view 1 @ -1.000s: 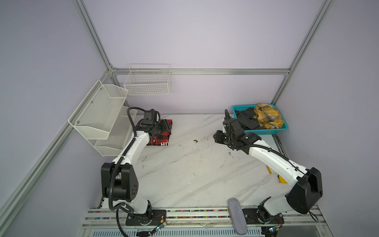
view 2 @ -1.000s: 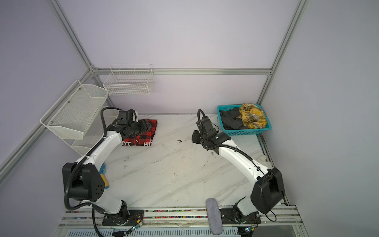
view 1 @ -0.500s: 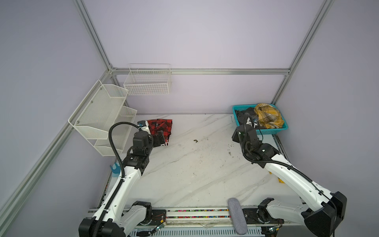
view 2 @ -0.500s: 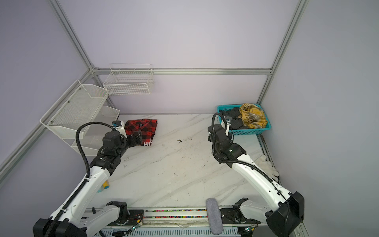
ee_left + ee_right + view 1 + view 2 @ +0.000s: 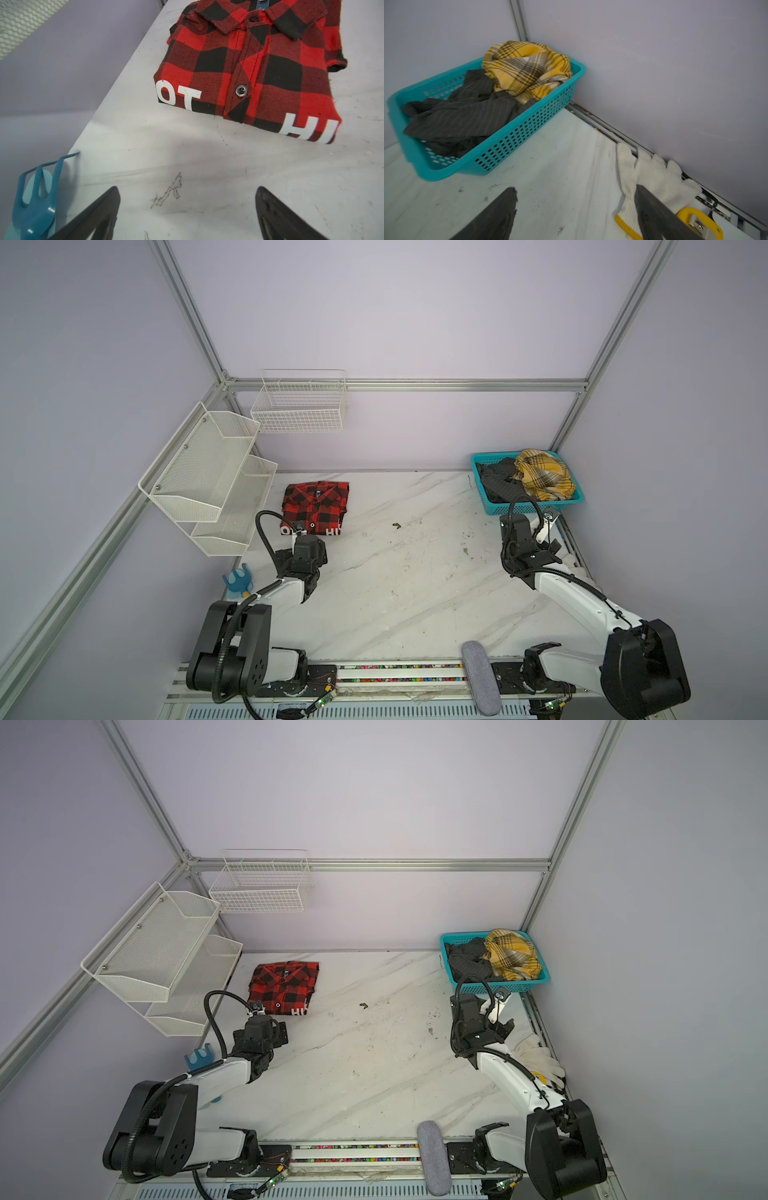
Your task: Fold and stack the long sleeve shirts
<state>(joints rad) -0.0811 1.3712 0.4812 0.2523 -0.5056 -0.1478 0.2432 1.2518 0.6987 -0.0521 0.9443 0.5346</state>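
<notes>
A red-and-black check long sleeve shirt [image 5: 315, 508] [image 5: 284, 988] lies folded flat at the table's back left, its white letters along the near edge [image 5: 255, 68]. My left gripper [image 5: 187, 189] hovers open over bare table just in front of it, touching nothing, and shows in a top view [image 5: 307, 549]. A yellow plaid garment [image 5: 527, 68] and a dark striped one [image 5: 463, 118] lie crumpled in a teal basket [image 5: 519, 137] at the back right [image 5: 536, 508]. My right gripper [image 5: 575, 188] stands open and empty in front of the basket [image 5: 542, 543].
A white glove [image 5: 652, 176] and a yellow-handled tool [image 5: 699, 222] lie by the right wall. A blue pronged tool [image 5: 37, 199] sits at the table's left edge. White mesh shelves [image 5: 208, 477] and a wire basket [image 5: 301, 406] hang on the walls. A grey pad [image 5: 480, 676] rests on the front rail.
The left gripper came off the red shirt, drew back toward the front and opened. The right gripper swung from the middle toward the basket side and opened.
</notes>
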